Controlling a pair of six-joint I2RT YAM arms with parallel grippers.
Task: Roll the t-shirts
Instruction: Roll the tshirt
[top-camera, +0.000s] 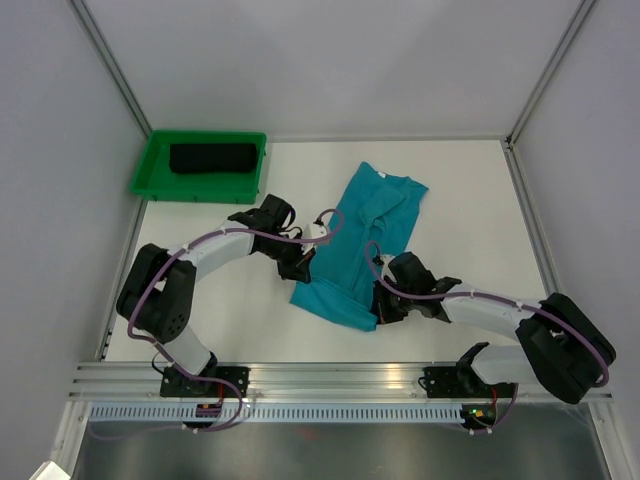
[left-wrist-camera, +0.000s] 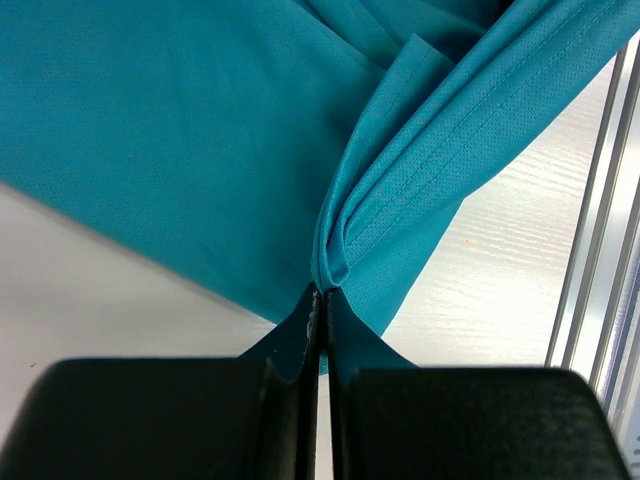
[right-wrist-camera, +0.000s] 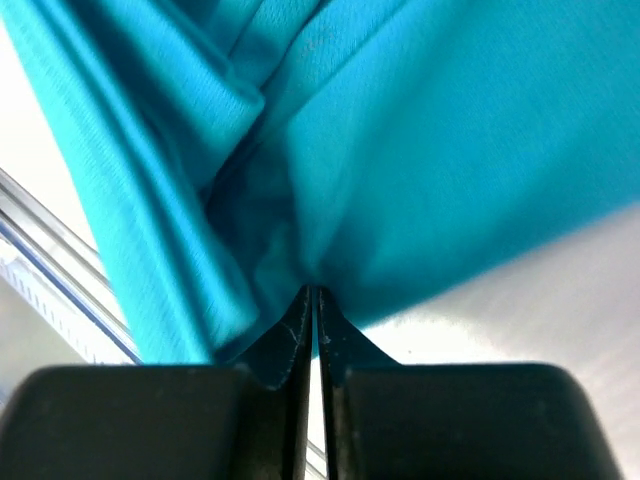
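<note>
Top external: teal t-shirt lies lengthwise mid-table, collar end toward the far side, hem end toward the arm bases. The cloth is creased and partly doubled over along its length. The near left corner lies flat on the table.

Left wrist: left gripper has its fingers pressed together on a bunched fold of the teal cloth, hem stitching visible in the pinch. From above, this gripper sits at the shirt's left edge, near the hem end.

Right wrist: right gripper has its fingertips all but touching, with teal cloth caught between the tips and folds fanning away from them. From above, it is at the shirt's right edge by the near corner.

The black t-shirt is rolled into a tube and lies inside the green tray at the far left corner of the table, well apart from both grippers.
</note>
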